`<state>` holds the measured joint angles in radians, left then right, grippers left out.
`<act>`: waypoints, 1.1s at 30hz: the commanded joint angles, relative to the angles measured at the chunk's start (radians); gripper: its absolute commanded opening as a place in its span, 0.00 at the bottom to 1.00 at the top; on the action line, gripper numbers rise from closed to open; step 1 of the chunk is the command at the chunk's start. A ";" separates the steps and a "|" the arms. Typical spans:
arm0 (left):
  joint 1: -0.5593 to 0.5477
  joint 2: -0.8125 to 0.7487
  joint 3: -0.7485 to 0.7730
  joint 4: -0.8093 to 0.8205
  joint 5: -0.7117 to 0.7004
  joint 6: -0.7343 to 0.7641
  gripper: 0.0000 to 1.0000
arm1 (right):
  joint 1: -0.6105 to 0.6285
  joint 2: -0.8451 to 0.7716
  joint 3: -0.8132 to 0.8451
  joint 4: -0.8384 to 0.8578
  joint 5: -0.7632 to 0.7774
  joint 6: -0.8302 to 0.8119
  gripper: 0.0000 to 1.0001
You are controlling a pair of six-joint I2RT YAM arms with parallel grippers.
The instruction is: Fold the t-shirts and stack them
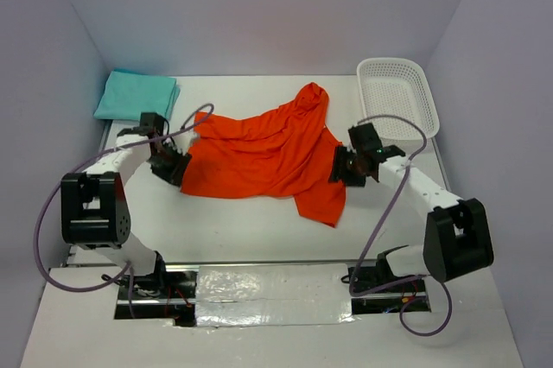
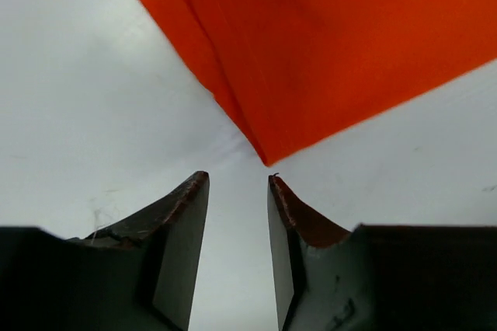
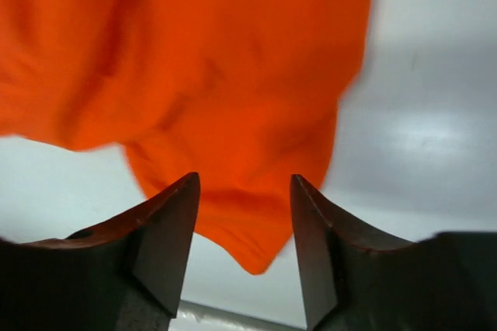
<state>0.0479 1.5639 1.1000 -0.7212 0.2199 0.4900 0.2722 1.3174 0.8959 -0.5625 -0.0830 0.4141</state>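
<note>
The left gripper (image 2: 237,179) has its fingers spread, nothing between them. The pointed corner of the crumpled orange cotton t-shirt (image 2: 326,51) lies straight ahead of the gap, just short of the tips and apart from them, flat on the white table (image 2: 85,113). The right gripper (image 3: 245,183) is likewise parted. Here the shirt's edge already runs in between and beneath the two fingers, a rounded lobe of cloth reaching back past the tips. Whether the pads touch it I cannot tell.

From above, the shirt (image 1: 259,156) stretches crosswise, its long axis running from one gripper to the other. The left gripper (image 1: 173,167) sits at its left hem corner and the right gripper (image 1: 343,165) at its right edge. Each arm is nearest its own end. Both forearms reach inward and low, wrists pitched down toward the cloth.

Beyond the shirt's left end lies a folded teal t-shirt (image 1: 138,96); beyond its right end stands a white plastic mesh basket (image 1: 397,92). Likely next: close on both edges and pull the shirt flat.
</note>
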 commanded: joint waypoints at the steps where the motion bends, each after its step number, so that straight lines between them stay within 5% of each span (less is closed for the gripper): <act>1: 0.004 -0.013 -0.077 0.117 -0.024 0.022 0.51 | 0.015 0.009 -0.103 0.061 -0.035 0.058 0.60; 6: -0.014 -0.059 -0.172 0.252 0.032 0.038 0.57 | 0.042 0.066 -0.176 0.091 -0.034 0.078 0.65; 19: -0.026 0.025 -0.220 0.307 0.007 0.004 0.50 | 0.082 0.062 -0.279 0.079 -0.026 0.126 0.65; 20: -0.029 0.027 -0.215 0.309 0.019 0.001 0.48 | 0.082 0.045 -0.282 0.053 -0.020 0.126 0.65; 26: -0.031 0.007 -0.200 0.249 0.068 0.005 0.00 | 0.084 -0.049 -0.284 -0.011 -0.055 0.176 0.83; 30: -0.031 -0.019 -0.189 0.215 0.075 0.010 0.00 | 0.085 0.001 -0.315 0.042 -0.130 0.198 0.82; 33: -0.031 -0.033 -0.164 0.189 0.088 0.004 0.00 | 0.087 0.057 -0.334 0.090 -0.176 0.198 0.72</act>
<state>0.0216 1.5749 0.8860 -0.4900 0.2611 0.4938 0.3470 1.3113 0.6083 -0.4973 -0.2070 0.5938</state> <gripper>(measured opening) 0.028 0.737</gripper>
